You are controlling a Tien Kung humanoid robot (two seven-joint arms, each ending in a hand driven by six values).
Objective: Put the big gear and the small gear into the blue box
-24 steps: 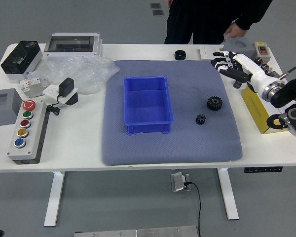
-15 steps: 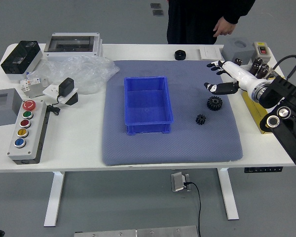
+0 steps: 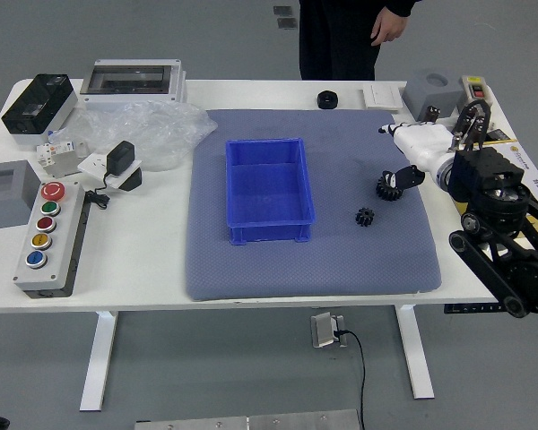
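The mat (image 3: 341,170) gives open passage between the blue box's (image 3: 269,233) raised walls and the gears; the right hand (image 3: 420,145) obstructs the big gear's (image 3: 388,191) far-right side.

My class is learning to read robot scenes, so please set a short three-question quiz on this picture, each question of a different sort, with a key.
1. True or false: the blue box holds a gear.
2. Fill in: of the small gear and the big gear, the ____ one lies nearer the box.
3. Choose: in this view, the right hand partly covers
A) the small gear
B) the big gear
C) the box

Key: 1 false; 2 small; 3 B
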